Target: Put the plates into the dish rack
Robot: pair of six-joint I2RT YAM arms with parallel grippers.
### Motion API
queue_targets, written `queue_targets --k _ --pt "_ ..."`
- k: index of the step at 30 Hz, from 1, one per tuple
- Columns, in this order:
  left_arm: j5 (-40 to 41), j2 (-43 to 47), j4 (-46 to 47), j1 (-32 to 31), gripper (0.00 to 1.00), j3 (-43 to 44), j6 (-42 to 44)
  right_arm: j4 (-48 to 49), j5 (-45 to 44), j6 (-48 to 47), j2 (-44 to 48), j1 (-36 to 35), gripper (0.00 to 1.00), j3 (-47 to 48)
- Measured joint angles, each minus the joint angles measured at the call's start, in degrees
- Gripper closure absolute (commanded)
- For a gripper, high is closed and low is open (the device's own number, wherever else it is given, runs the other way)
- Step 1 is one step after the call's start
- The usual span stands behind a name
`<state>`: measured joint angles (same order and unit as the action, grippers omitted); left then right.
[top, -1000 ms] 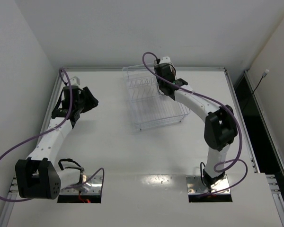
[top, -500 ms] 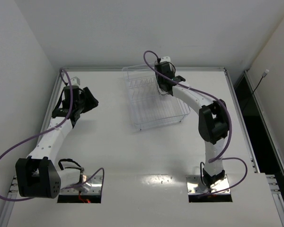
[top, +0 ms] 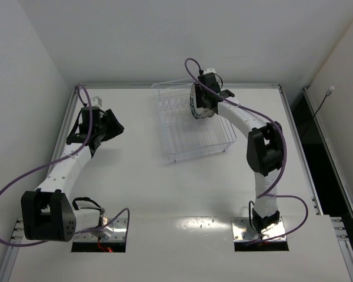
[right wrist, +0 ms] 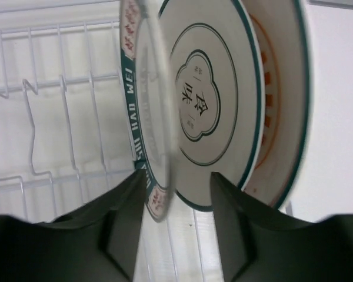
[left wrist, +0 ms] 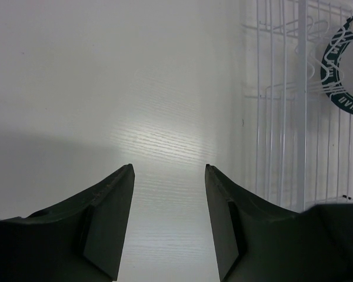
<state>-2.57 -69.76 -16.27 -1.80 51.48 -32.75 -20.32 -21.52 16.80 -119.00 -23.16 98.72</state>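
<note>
Three plates stand on edge, side by side, in the dish rack [right wrist: 29,88]. In the right wrist view the teal patterned-rim plate [right wrist: 135,111] is on the left, the plate with a central motif [right wrist: 203,97] in the middle and the orange-centred plate [right wrist: 276,100] on the right. My right gripper [right wrist: 176,179] is open, its fingers on either side of the lower edges of the left and middle plates, gripping neither. From above, the right gripper [top: 200,108] is over the far right of the rack [top: 188,141]. My left gripper [left wrist: 169,167] is open and empty over the bare table, left of the rack [left wrist: 282,117].
The rack's near rows of prongs [top: 194,144] hold nothing. The table's raised back edge [top: 123,86] runs just behind the rack. White walls close in the left and far sides. The left gripper [top: 110,125] hovers near the table's far left.
My right wrist has drawn back and turned at the rack's far end, so the standing plates now show beneath it from above. The left arm has barely moved.
</note>
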Motion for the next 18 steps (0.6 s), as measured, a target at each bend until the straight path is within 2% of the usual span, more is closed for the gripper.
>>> queue_targets --k 4,7,14,18 --pt "-1.86 -1.46 0.02 0.0 0.52 0.0 0.59 -2.84 1.05 1.05 2.82 0.42 0.46 0.11" --pt "-4.66 -1.88 0.31 0.0 0.52 -0.02 1.05 -4.07 2.27 1.42 8.55 0.07 0.34 -1.75" --pt "-12.76 -1.88 3.34 0.0 0.52 -0.42 2.21 -5.33 9.16 3.37 35.39 -1.46 0.31 -15.41" --pt "-15.3 -1.86 4.39 0.0 0.52 -0.92 2.34 -5.92 11.87 5.35 50.31 -0.92 0.3 -28.35"
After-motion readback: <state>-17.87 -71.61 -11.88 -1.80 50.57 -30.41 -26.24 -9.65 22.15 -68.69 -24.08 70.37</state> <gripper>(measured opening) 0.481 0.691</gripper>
